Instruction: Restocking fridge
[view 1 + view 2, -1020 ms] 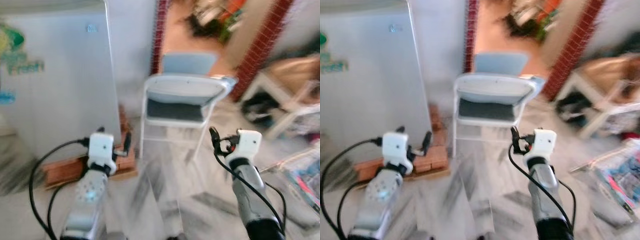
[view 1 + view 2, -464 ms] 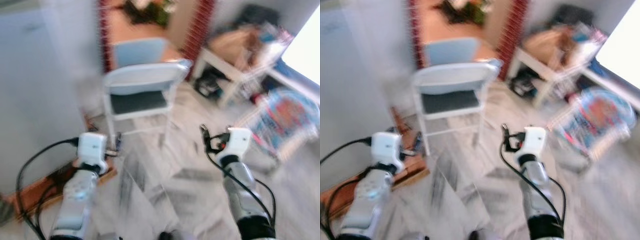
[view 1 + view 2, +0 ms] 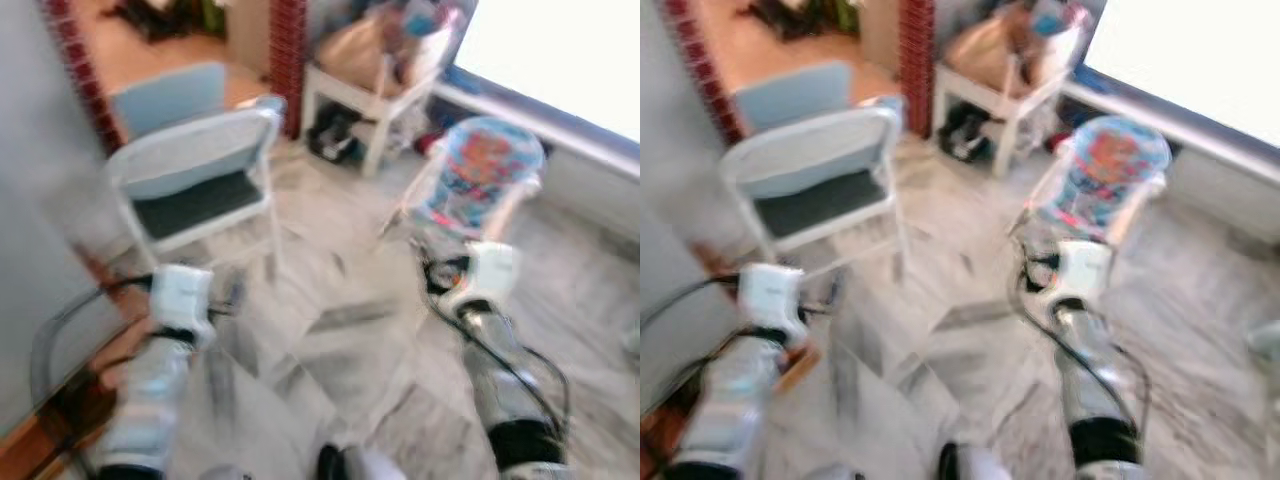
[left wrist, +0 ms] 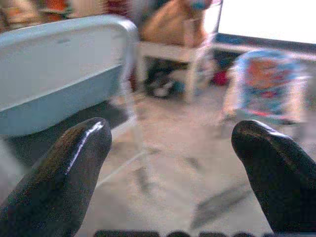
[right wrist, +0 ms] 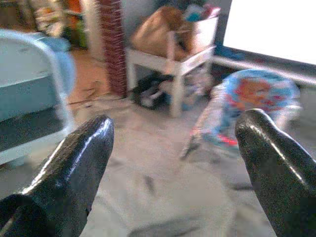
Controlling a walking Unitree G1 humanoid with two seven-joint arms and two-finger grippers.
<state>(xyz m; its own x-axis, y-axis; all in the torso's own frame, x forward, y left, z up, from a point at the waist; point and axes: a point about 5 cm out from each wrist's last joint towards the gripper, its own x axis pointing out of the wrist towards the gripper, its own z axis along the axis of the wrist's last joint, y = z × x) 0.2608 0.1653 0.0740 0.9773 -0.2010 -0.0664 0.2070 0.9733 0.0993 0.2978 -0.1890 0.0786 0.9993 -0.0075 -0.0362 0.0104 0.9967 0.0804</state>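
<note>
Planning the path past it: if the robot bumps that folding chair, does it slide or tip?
Probably slides first: the chair looks light, with thin white tube legs on smooth marble-look floor. A push high on the backrest might tip it, since the frame looks narrow. The frames are blurred, so feet and grip can't be judged.

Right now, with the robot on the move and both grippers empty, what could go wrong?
The head views are blurred, so judging clearances is likely poor. The folding chair stands close ahead on the left gripper's side and could be clipped. The colourful baby bouncer sits on the floor just beyond the right gripper, and its legs are a trip or snag risk. Both grippers are open and hold nothing.
</note>
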